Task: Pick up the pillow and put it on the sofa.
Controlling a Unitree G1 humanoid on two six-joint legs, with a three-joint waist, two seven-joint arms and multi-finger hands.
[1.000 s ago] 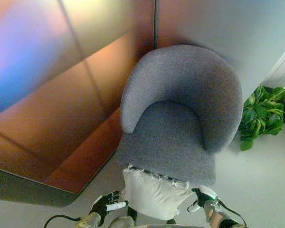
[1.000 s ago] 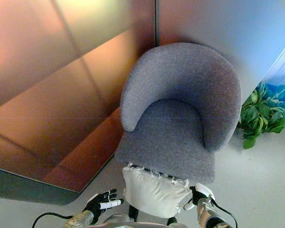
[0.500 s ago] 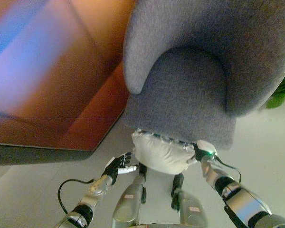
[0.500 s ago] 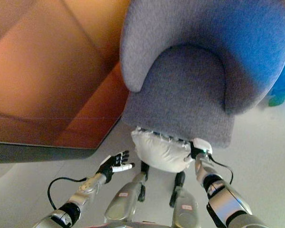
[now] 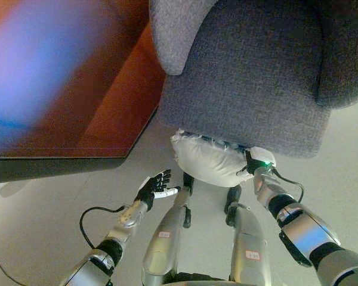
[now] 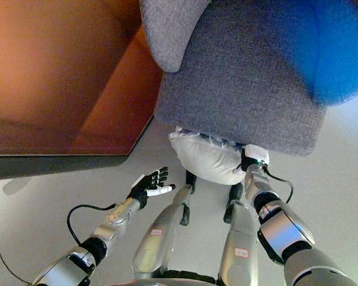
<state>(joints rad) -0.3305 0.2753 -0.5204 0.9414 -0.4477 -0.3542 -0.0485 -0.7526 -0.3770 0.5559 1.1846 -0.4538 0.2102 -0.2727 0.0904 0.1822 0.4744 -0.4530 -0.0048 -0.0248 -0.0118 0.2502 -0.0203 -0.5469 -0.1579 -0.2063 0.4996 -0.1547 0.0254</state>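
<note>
A white pillow (image 5: pixel 206 158) with a fringed edge hangs from my right hand above the floor, in front of a grey upholstered armchair (image 5: pixel 250 77). My right hand (image 5: pixel 254 162) is at the pillow's right end and touches it; its fingers are hidden against the pillow. My left hand (image 5: pixel 154 186) is open with fingers spread, just left of the pillow and apart from it. The pillow also shows in the right eye view (image 6: pixel 205 158).
A large brown-orange wall panel (image 5: pixel 71 77) with a dark lower edge stands to the left of the chair. The pale floor (image 5: pixel 42 202) spreads out in front.
The camera has tilted down, so the chair and pillow sit higher in view and my arms show more. The hands hold much the same places by the pillow.
</note>
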